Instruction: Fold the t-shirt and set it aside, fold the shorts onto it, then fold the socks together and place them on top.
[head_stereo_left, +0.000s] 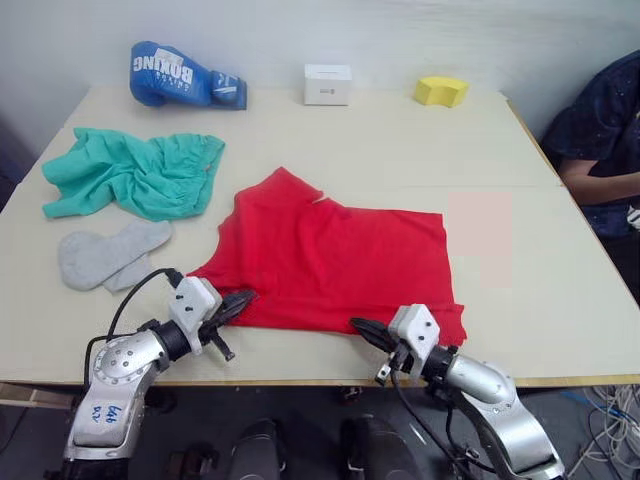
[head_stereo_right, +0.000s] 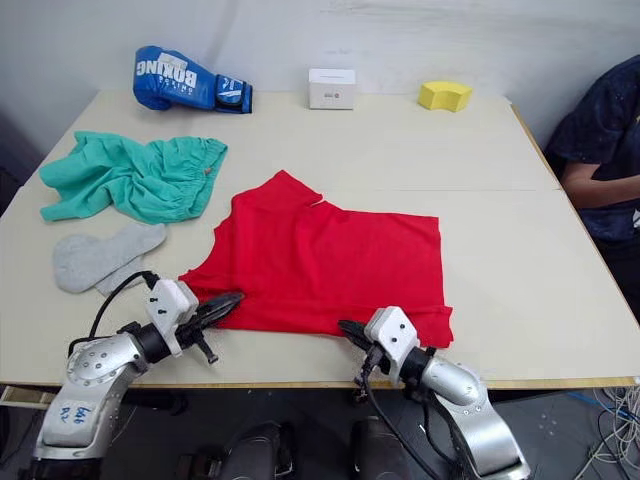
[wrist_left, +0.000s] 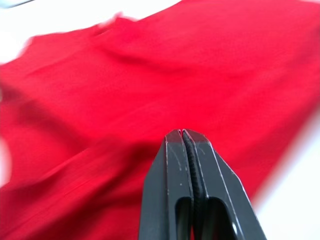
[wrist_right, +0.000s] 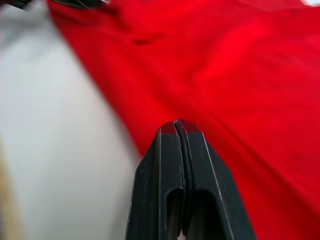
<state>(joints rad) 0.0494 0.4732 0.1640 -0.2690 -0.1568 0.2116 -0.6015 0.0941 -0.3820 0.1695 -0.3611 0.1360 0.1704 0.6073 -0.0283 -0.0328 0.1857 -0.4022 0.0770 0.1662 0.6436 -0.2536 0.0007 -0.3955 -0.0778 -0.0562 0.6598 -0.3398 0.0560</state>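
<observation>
T-shirt lies spread mid-table, shorts and socks waiting at far left; both grippers, left and right, sit at its near hem, jaws together, probably poised for folding.

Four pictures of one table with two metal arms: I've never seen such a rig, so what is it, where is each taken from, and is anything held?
A two-armed robot is folding laundry. The two wide pictures come from its head, looking down at the table. The two close-ups come from cameras on its wrists, looking along each gripper's black fingers. The left gripper and right gripper are both shut at the near edge of the red t-shirt; neither visibly pinches cloth. Further left lie teal shorts and grey socks. At the back stand a blue boxing glove, a white box and a yellow sponge. A person sits alongside.
</observation>
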